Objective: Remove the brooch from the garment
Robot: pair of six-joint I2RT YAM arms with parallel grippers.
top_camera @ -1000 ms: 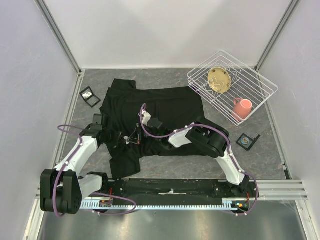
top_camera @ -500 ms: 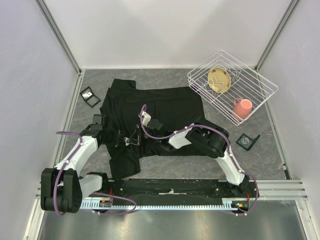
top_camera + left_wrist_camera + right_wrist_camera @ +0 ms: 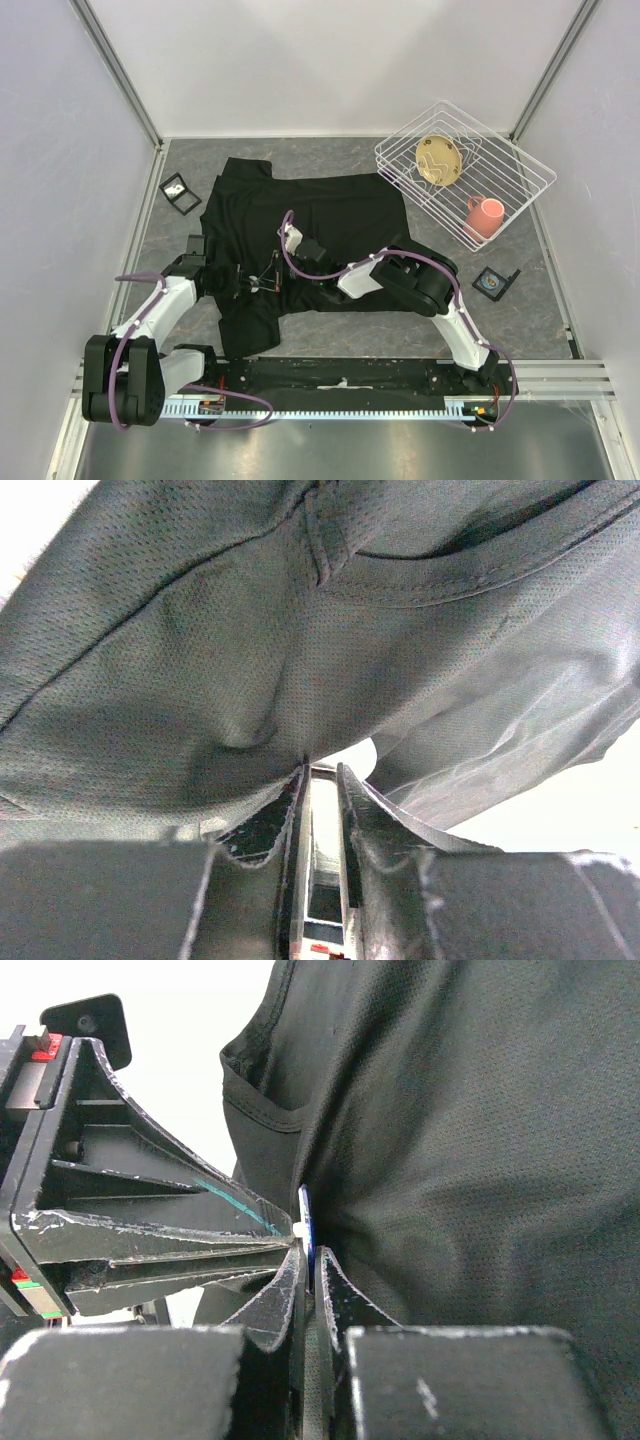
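While right claw (image 3: 308, 1256) pinches brooch (image 3: 305, 1210) (thin blue edge), left claw (image 3: 322, 772) slightly parted; tips against garment (image 3: 200, 660)

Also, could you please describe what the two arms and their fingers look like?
The left arm and right arm both have white links between bulky black joints, with purple cables looping alongside. The fingers are black tapering wedges, scuffed pale along their edges. Seen from the right wrist, one left finger bears a teal streak.

A lab robot cell: white walls (image 3: 330, 60), aluminium frame (image 3: 118, 75), grey table (image 3: 330, 160).
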